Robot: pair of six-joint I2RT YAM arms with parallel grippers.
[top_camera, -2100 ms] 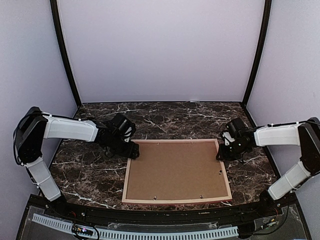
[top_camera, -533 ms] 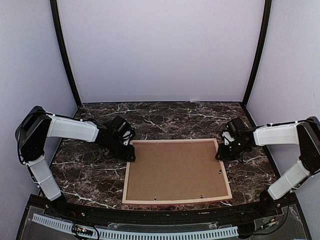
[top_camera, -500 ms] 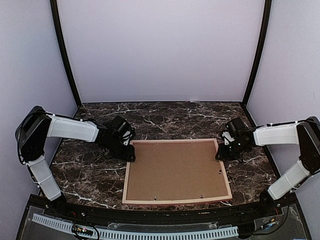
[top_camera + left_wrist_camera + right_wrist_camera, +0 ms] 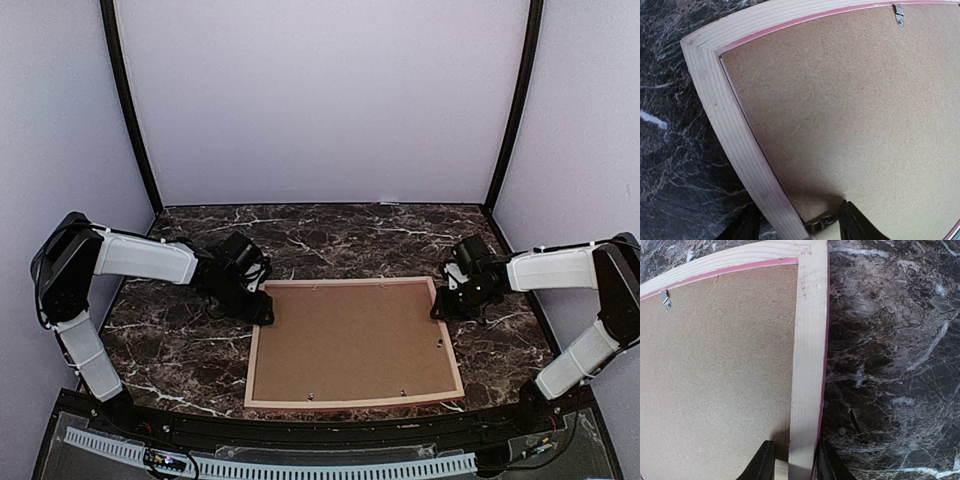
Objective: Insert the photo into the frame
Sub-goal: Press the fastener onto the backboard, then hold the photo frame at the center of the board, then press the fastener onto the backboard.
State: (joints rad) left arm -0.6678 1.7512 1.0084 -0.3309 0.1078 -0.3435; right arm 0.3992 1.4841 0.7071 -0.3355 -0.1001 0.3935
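**Top external.** The frame [image 4: 350,403] is seen lying flat, back upward, on the dark marbled table [image 4: 170,350], toward the near middle. It is filled by a brown backing panel [image 4: 355,340]. Small metal clips [image 4: 440,345] are noted along the panel's edges. The left tool [image 4: 264,312] is placed low at the frame's far-left corner. The right tool [image 4: 436,312] is placed low on the right rail, just below the far-right corner. Both arms are stretched inward from the table's sides.

**Left wrist.** The frame's [image 4: 735,135] pale rail, with a pink inner line, is seen curving from the upper left to the bottom edge. The backing panel [image 4: 850,110] lies to its right and the table [image 4: 670,165] to its left. The left tool [image 4: 800,229] is released: its 2 fingers [image 4: 852,225] are set astride the rail, the inner 1 well clear of it over the panel. 1 clip [image 4: 819,225] is seen between finger and rail, another [image 4: 898,14] at the top.

**Right wrist.** The frame's [image 4: 807,365] right rail is seen running down from the corner. The panel [image 4: 715,365] lies left of it and the table [image 4: 890,365] right. The right tool [image 4: 796,465] is set astride the rail, with its fingers [image 4: 764,462] close on either side. Whether the rail is actually gripped cannot be told.
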